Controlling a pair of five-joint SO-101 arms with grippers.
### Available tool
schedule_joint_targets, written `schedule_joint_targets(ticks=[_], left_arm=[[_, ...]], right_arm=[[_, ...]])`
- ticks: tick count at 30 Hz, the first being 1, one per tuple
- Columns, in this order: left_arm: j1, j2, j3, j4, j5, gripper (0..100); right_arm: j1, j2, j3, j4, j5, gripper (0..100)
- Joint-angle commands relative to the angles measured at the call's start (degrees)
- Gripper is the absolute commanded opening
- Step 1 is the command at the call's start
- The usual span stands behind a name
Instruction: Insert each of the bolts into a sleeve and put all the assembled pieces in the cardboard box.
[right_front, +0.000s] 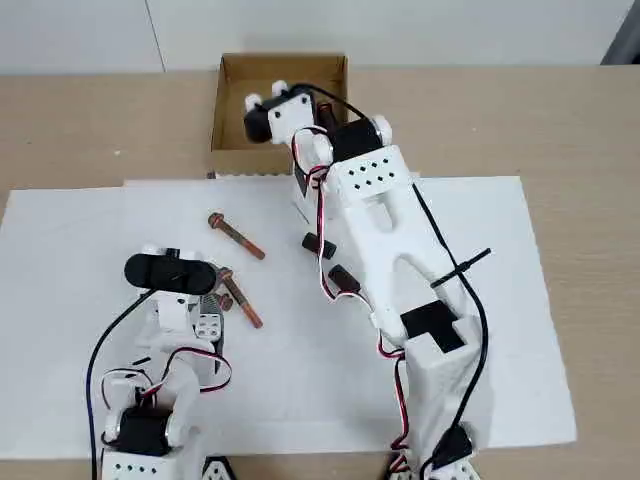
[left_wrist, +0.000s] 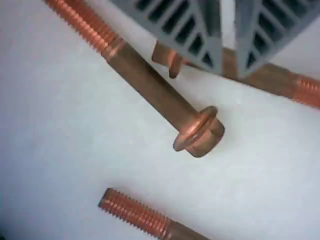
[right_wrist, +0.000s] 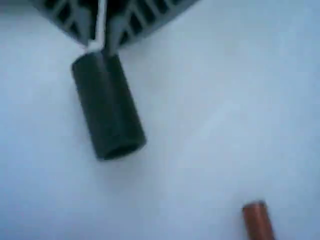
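coppery metal bolts, matt black sleeve

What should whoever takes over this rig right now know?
Left hand: low over three copper-coloured metal bolts on the white paper sheet; grip can't be judged.
Right hand: at one end of a black cylindrical sleeve near the brown cardboard box; grip can't be judged.
Second black sleeve lies on the paper by that arm.
Done: some bolts are sleeved, the box's visible part holds assembled pieces.
Left: sleeve every remaining bolt, box them all.
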Motion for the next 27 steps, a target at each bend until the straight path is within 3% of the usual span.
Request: schedule_joint_targets(ticks=[1,5,11,27], left_arm=[[-0.3,-0.5,0.0,-0.1,0.1,1],[-0.3,-0.5,0.0,-0.1,0.1,1],[-0.3,-0.5,0.0,-0.1,0.1,1],[-0.2,-0.5,0.0,-0.1,0.1,1]], right_arm=[[-0.6,-3.9,-2.9,2.2,3.3,0.8],[-1.3,-2.9,-2.8,2.0,9.8,2.2],[-1.3,1.3,-2.9,1.9,10.8,14.2],[-1.5,8.8,-2.9,-0.2,15.0,14.0]])
